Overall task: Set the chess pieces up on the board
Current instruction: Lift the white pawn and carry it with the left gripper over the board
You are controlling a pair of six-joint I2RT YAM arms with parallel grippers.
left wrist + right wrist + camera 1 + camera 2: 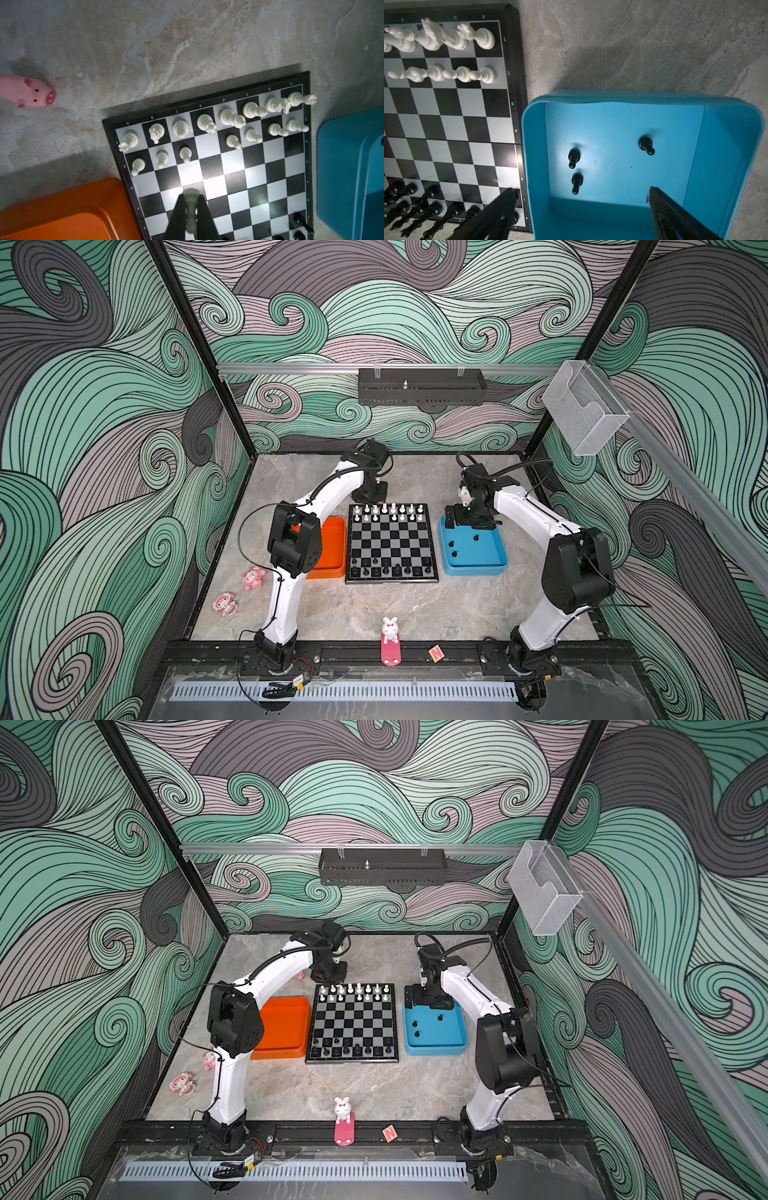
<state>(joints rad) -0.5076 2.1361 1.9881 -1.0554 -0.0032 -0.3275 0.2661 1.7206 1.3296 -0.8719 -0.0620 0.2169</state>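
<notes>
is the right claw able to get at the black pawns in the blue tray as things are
Probably yes: the right claw is open over the tray, and the three pawns stand apart with nothing over them.

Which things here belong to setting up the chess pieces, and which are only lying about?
Job: board, white pieces, black pieces, black pawns in the blue tray, white pawn in left gripper.
Lying about: pink figurines, pink pig, white bunny, lettered block.

You're watching table [415, 605] carrying mid-frame: board [392, 545] | orange tray [332, 543] lying left | blue tray [478, 560] lying right | pink figurines [253, 577] sitting lower left
</notes>
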